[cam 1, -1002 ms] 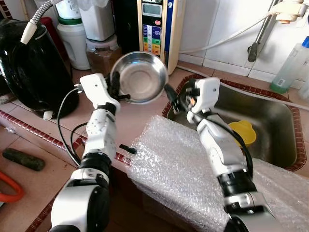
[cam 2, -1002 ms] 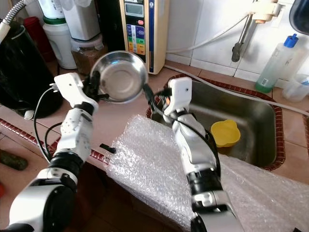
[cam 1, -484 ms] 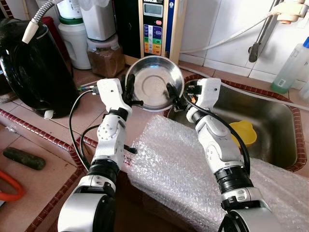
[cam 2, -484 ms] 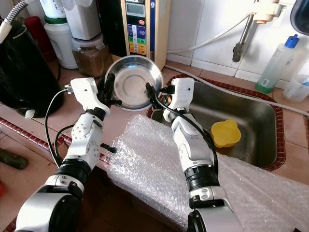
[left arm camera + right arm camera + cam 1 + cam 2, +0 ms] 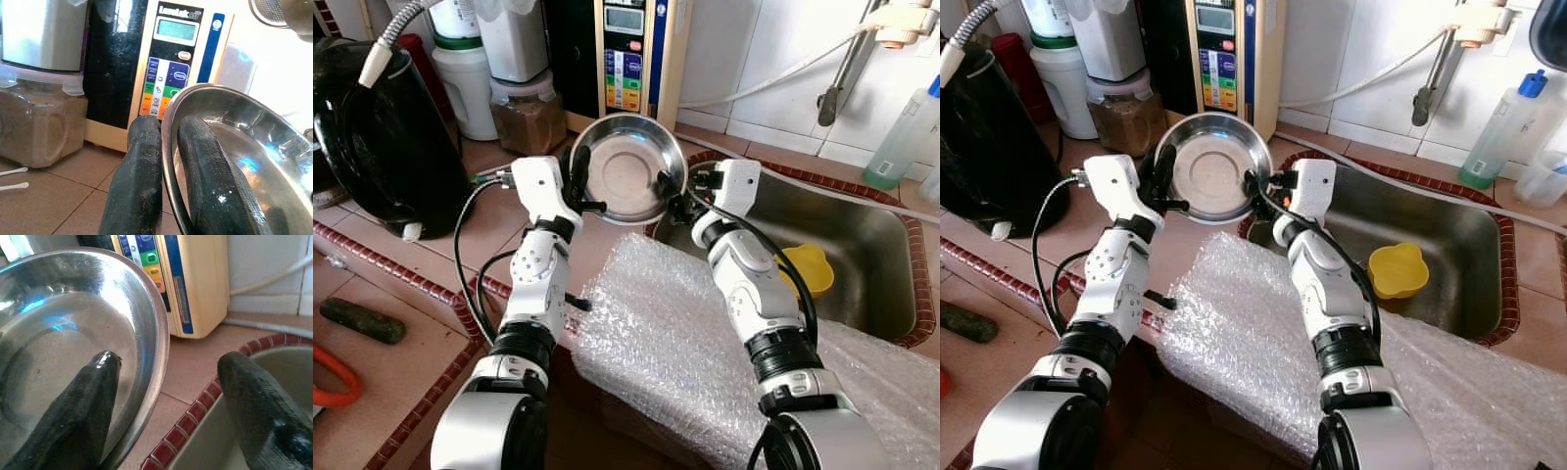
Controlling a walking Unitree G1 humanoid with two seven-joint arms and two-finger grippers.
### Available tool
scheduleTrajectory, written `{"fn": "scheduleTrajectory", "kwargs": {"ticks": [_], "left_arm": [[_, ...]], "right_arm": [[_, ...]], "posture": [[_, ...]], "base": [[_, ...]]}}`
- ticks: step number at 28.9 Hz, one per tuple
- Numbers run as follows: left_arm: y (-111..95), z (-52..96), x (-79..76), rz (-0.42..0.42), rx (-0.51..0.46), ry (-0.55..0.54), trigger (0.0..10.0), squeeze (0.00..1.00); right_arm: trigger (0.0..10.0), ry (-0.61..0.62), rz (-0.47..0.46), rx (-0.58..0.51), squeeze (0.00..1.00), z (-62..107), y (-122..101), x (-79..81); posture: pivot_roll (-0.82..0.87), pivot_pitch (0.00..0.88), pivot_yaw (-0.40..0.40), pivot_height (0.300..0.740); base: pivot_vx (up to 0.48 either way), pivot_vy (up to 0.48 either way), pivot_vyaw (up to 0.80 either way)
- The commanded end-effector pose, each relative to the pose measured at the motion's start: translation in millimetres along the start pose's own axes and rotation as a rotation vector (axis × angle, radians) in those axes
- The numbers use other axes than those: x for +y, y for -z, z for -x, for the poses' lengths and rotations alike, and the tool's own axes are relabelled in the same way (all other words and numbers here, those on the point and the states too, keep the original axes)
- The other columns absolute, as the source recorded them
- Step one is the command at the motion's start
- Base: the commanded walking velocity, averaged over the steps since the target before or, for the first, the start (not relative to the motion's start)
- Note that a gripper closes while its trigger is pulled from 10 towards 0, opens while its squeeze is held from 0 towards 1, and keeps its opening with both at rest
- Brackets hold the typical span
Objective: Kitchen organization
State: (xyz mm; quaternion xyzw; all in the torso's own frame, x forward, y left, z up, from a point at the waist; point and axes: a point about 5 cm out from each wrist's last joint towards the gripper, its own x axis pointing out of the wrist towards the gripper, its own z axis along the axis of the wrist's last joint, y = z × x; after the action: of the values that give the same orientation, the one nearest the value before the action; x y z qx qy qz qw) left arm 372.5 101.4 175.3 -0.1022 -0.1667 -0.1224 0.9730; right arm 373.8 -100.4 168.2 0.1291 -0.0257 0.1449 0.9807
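I have the steel bowl (image 5: 628,166) held up above the counter (image 5: 489,220), tilted toward me, just left of the sink (image 5: 862,255). My left gripper (image 5: 578,179) pinches its left rim, fingers narrow with the rim between them. My right gripper (image 5: 672,191) has its fingers spread wide across the right rim, one inside the bowl. Bubble wrap (image 5: 675,343) lies nearer; a yellow cup (image 5: 808,266) sits in the sink.

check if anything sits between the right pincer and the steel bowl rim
Nothing visible does. The right pincer is open astride the steel bowl rim, one finger inside, one outside. The left pincer is shut on the opposite rim.
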Motion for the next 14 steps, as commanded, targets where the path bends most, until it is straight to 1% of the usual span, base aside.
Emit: {"fn": "scheduleTrajectory", "kwargs": {"ticks": [1,6,14], "left_arm": [[-8.7,-2.8,-1.9,-0.022,-0.044,0.022,0.0,0.0],[-10.2,-2.9,-4.3,-0.029,-0.057,0.038,0.0,0.0],[-10.8,-2.8,-7.5,-0.028,-0.066,0.06,0.0,0.0]], "right_arm": [[0.0,0.021,-0.021,0.008,0.0,-2.4,-2.1,-2.2],[0.0,0.034,-0.047,0.044,0.0,-3.8,0.3,-6.1],[0.0,0.07,-0.085,0.063,0.0,-4.1,1.0,-12.9]], "posture": [[0.03,0.0,0.01,0.74],[0.03,0.0,0.007,0.74],[0.04,0.0,0.004,0.74]], "base": [[0.0,0.0,0.0],[0.0,0.0,0.0],[0.0,0.0,0.0]]}}
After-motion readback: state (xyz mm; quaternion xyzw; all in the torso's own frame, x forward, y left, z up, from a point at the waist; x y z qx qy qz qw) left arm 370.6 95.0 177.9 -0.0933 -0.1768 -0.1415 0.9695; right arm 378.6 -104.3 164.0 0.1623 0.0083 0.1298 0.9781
